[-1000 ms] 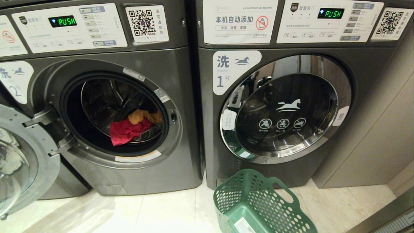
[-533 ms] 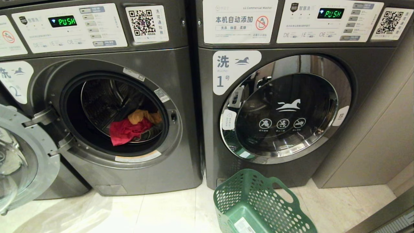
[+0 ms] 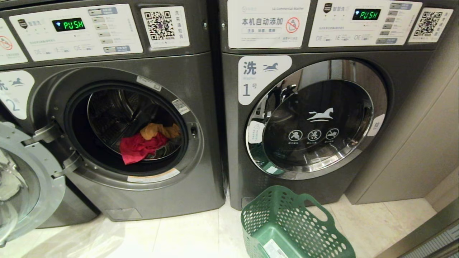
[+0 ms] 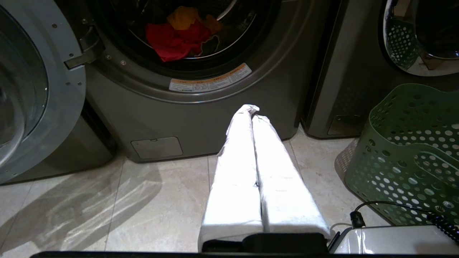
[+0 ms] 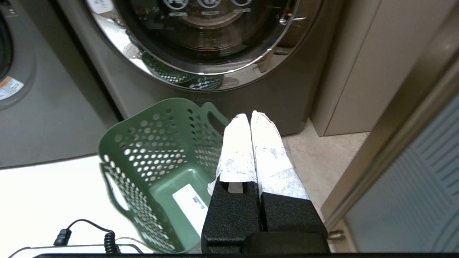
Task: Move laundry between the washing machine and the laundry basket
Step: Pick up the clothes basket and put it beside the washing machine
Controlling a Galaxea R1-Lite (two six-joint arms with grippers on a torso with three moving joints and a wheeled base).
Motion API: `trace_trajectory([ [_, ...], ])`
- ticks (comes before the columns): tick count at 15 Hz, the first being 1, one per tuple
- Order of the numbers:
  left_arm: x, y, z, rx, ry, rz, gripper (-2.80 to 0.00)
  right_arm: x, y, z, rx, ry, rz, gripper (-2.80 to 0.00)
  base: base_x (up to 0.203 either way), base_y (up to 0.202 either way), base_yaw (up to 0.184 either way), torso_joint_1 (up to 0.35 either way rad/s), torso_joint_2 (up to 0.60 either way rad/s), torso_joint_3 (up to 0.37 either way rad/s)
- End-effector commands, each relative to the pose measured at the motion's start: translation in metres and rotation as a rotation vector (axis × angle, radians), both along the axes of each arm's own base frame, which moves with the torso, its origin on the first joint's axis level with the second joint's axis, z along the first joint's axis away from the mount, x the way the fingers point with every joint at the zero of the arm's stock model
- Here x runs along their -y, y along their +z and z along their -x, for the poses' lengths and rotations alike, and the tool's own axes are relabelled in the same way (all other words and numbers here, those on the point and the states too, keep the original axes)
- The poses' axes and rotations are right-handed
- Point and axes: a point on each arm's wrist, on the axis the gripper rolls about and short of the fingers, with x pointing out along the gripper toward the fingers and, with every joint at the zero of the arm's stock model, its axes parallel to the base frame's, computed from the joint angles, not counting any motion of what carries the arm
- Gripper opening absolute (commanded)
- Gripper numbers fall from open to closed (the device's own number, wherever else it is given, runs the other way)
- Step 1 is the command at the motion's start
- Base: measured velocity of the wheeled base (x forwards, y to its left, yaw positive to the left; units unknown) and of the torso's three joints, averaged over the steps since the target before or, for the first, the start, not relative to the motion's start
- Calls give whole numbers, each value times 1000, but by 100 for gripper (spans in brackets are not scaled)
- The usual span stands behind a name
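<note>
The washing machine (image 3: 186,86) marked "2" stands on the left with its round door (image 3: 25,182) swung open. In its drum lies the laundry: a red-pink piece (image 3: 138,147) (image 4: 172,39), a mustard-orange piece (image 3: 157,129) (image 4: 184,18) and a bit of dark cloth to the right of the red one, below the mustard one. The green laundry basket (image 3: 290,225) (image 5: 157,157) sits empty on the floor before machine "1", tilted. My left gripper (image 4: 251,110) is shut and empty, low before the open machine. My right gripper (image 5: 250,116) is shut and empty, just right of the basket. Neither arm shows in the head view.
Machine "1" (image 3: 233,143) stands on the right with its chrome-ringed door (image 3: 315,118) closed. A beige cabinet panel (image 3: 423,143) and a door frame (image 5: 401,118) close in the right side. Pale floor tiles (image 3: 186,236) lie in front of the machines.
The whole head view has shifted slightly, so the camera moved a little. The laundry, basket and door keep their places.
</note>
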Motion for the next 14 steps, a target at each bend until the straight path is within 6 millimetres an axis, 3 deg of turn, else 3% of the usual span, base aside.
trace_trajectory([
  [1, 0, 0, 0, -2, 0, 0, -280, 0, 0, 0, -1, 0, -1, -280, 0, 192, 0, 7, 2, 2],
  [14, 0, 0, 0, 0, 0, 0, -280, 0, 0, 0, -1, 0, 1, -280, 0, 197, -1, 1, 3, 3],
])
